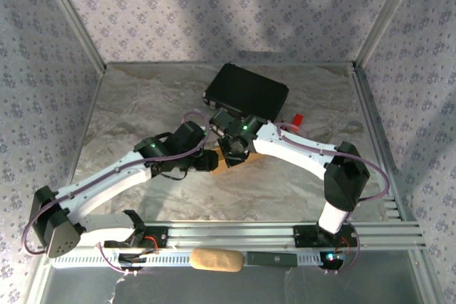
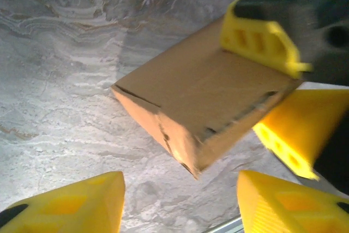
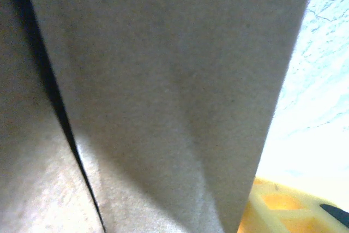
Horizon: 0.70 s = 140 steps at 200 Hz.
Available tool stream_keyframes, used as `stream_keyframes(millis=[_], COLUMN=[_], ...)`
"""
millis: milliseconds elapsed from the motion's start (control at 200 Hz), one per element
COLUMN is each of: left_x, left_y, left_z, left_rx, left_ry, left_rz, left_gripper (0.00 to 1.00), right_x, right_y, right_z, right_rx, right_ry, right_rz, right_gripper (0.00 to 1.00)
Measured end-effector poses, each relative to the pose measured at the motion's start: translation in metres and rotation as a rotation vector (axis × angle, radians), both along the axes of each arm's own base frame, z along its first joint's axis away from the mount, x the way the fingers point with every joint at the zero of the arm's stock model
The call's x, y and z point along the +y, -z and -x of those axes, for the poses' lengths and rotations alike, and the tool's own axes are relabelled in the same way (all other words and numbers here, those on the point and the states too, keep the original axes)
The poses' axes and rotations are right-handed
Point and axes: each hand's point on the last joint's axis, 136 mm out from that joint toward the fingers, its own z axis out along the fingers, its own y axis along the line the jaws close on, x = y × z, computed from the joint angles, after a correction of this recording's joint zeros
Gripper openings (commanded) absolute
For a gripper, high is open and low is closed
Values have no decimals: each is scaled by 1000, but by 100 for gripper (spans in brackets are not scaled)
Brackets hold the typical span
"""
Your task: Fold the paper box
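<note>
Overhead — paper box [image 1: 229, 166] mostly under both arms

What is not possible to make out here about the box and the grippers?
Top external: the paper box is mostly hidden under the left gripper and right gripper; its shape is unreadable.
Right wrist: blurred cardboard close to the lens hides most of the scene; one finger is cut by the edge.
Left wrist: whether the right gripper pinches the box is unclear.
Top external: the red object is too small to identify.
</note>
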Motion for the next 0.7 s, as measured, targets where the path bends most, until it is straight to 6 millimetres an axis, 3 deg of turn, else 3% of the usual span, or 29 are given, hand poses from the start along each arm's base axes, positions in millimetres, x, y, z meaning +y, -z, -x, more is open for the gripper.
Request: stream_keyframes(millis=[135,245,370,525,700], left_x=[7,18,27,28,14], left_y=[-37,-57,-55,-36,-28], left_z=[0,0,-9,-30,-41], left_rx=[-91,-157,-164,-137,-107], left_ry=[-50,-103,-170,-247,-264], left_rz=[121,202,226,233,273], left_gripper=[55,55,51,49,37], right_x=[2,3,3,3,3], right_y=[0,0,0,0,0], right_z=[0,-1,0,0,0], right_rx=[0,-2,0,0,0], right_ry=[-2,-3,-4,-4,-4], right_rz=[-10,-15,-16,-16,-16], right_gripper=[50,49,49,49,49])
